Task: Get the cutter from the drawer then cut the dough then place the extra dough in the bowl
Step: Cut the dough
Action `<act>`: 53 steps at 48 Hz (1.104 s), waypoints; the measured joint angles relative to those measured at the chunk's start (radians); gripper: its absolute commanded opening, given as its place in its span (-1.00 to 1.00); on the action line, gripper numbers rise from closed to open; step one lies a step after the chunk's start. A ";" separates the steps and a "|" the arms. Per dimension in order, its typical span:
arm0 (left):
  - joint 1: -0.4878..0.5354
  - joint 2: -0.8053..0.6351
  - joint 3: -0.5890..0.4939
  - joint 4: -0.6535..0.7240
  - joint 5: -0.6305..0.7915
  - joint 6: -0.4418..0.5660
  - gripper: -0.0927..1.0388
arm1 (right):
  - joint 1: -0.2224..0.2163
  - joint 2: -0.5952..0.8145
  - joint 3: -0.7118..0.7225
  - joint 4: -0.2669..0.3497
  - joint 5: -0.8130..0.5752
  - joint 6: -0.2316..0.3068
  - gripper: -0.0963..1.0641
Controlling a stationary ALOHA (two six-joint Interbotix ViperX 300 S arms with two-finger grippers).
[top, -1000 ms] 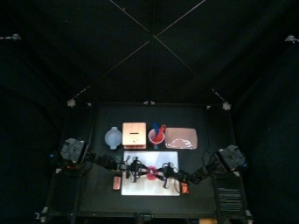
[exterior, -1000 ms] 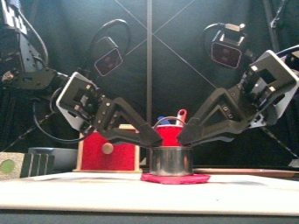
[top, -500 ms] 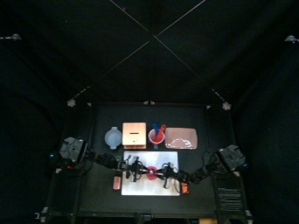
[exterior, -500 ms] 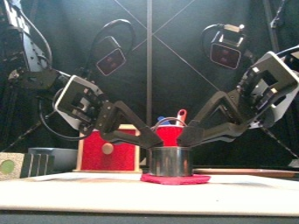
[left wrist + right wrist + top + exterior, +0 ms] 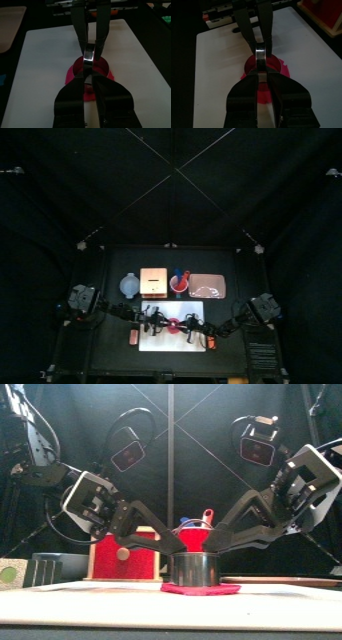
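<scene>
From the front you see the cutter (image 5: 197,567) standing on the dough (image 5: 201,588); that view and your wrist views show the left gripper (image 5: 89,75) and right gripper (image 5: 261,74), jaws pinching it.

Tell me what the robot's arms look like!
Both are black and chunky. The left arm and the right arm are built of blocky parts with pale edges. Each ends in a gripper with two long, matte black jaws, wide at the base and narrow at the tip: the left gripper and the right gripper.
</scene>
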State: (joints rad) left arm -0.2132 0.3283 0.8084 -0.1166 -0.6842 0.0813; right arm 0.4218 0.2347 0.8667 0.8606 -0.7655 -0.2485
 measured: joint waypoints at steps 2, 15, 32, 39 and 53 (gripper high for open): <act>0.000 0.000 0.002 0.000 0.000 0.000 -0.21 | 0.000 0.002 -0.002 0.005 0.008 -0.002 -0.08; -0.006 0.009 0.003 -0.002 -0.002 0.000 -0.21 | 0.000 0.005 -0.008 0.021 0.041 -0.002 -0.08; -0.008 0.009 -0.003 -0.003 0.052 0.000 -0.21 | -0.012 0.005 -0.012 0.029 0.110 -0.002 -0.08; -0.006 0.008 -0.008 -0.003 0.083 0.000 -0.21 | -0.020 0.003 -0.014 0.028 0.135 -0.002 -0.08; -0.006 0.006 -0.018 -0.005 0.117 0.000 -0.21 | -0.031 0.000 -0.015 0.028 0.187 -0.002 -0.09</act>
State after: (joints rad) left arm -0.2194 0.3344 0.7900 -0.1212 -0.5676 0.0813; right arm 0.3912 0.2347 0.8514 0.8882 -0.5783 -0.2500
